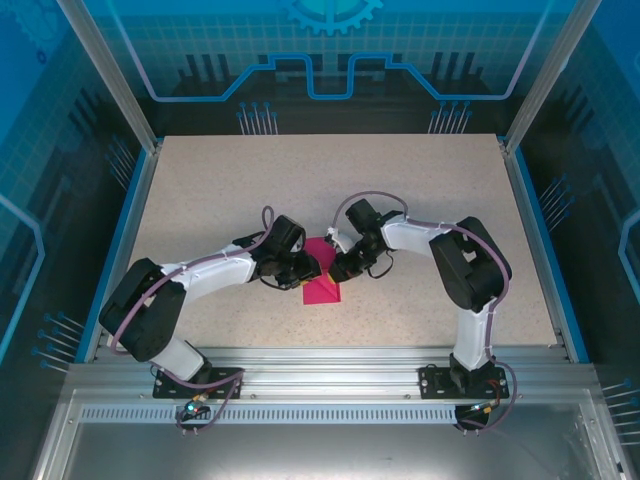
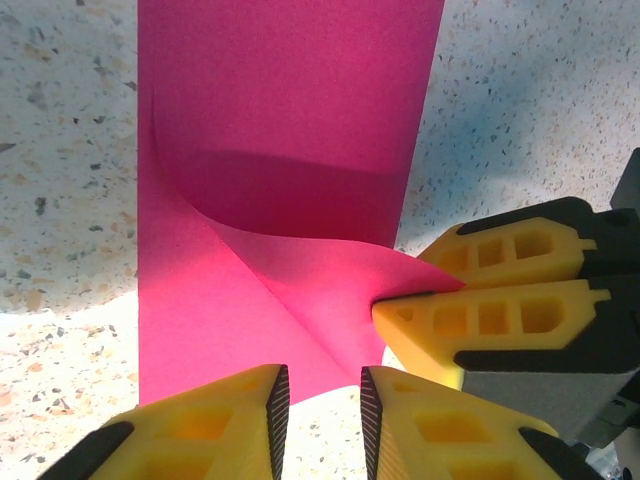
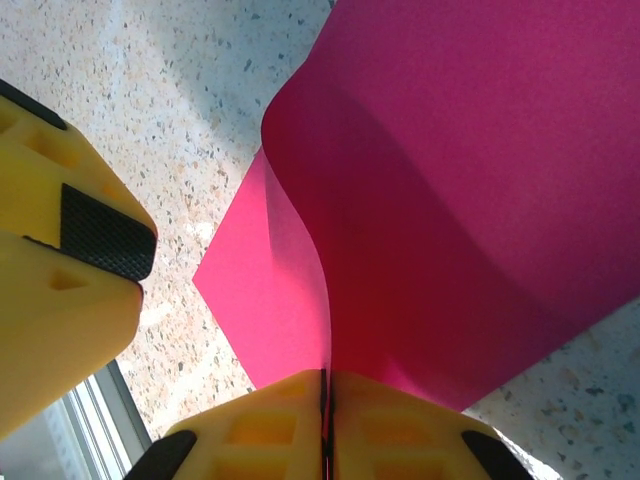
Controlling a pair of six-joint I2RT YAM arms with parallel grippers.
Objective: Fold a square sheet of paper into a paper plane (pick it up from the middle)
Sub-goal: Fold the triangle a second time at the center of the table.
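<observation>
1. Count the items. You have one worktop [image 1: 200,180], two arms and one square sheet of paper [image 1: 322,290]. Each arm carries one two-finger gripper, giving four yellow fingers in total.

2. Locate the sheet. It lies midway between the left and right edges of the worktop, nearer the near edge than the far edge, and both grippers meet over it. Most of the sheet lies flat. One corner is lifted and curls back over the flat part, forming a single soft bend with a straight diagonal crease running through it.

3. Check the right gripper [image 3: 327,385]. Its two fingers are closed flush together with the lifted corner of the sheet clamped between them. In the left wrist view you see the same pair of fingers [image 2: 500,320] entering from the right, pinching that corner.

4. Check the left gripper [image 2: 325,390]. Its two fingers stand slightly apart with a narrow gap between the ribbed pads. Nothing is clamped in that gap. The near edge of the sheet lies just ahead of the fingertips, beneath them.
</observation>
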